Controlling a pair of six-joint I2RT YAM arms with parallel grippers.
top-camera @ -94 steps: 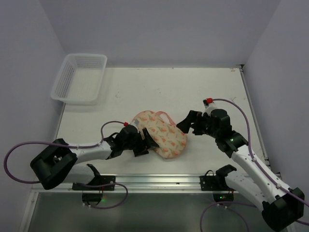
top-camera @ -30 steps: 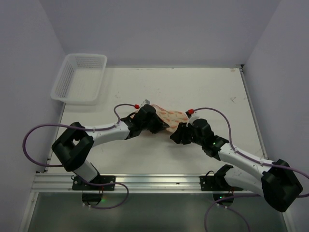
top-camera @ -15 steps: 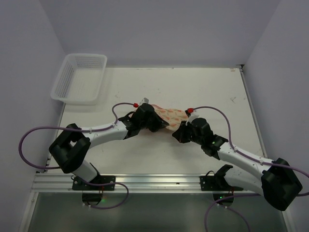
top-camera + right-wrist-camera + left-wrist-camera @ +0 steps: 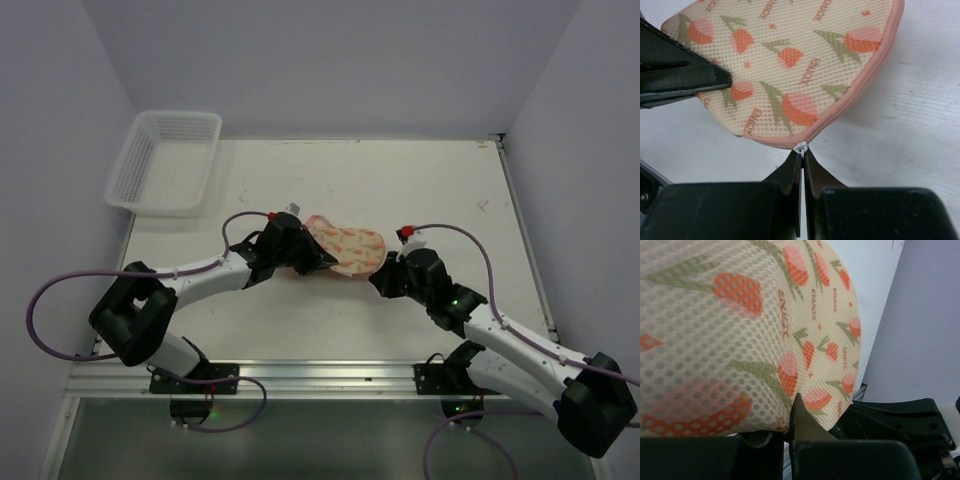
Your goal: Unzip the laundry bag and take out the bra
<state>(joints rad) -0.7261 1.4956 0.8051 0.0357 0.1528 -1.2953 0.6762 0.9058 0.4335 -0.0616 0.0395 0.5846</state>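
The laundry bag (image 4: 348,247), a cream oval pouch with orange print and pink trim, lies mid-table between both arms. My left gripper (image 4: 322,262) is shut on the bag's left edge; in the left wrist view the printed mesh (image 4: 740,330) fills the left and upper middle, with the fingers pinching its rim (image 4: 792,409). My right gripper (image 4: 374,274) sits at the bag's right end. The right wrist view shows it (image 4: 803,156) shut on the small white zipper pull (image 4: 801,148) at the pink trim of the bag (image 4: 790,65). The bra is hidden.
A white lattice basket (image 4: 165,160) stands at the table's back left corner. The white table (image 4: 430,190) stretches behind the bag. A metal rail (image 4: 320,378) runs along the near edge. The left finger (image 4: 680,75) shows dark at the right wrist view's left side.
My right gripper has gone from open to shut on the zipper pull and has moved lower. The left gripper and the bag have shifted toward the back.
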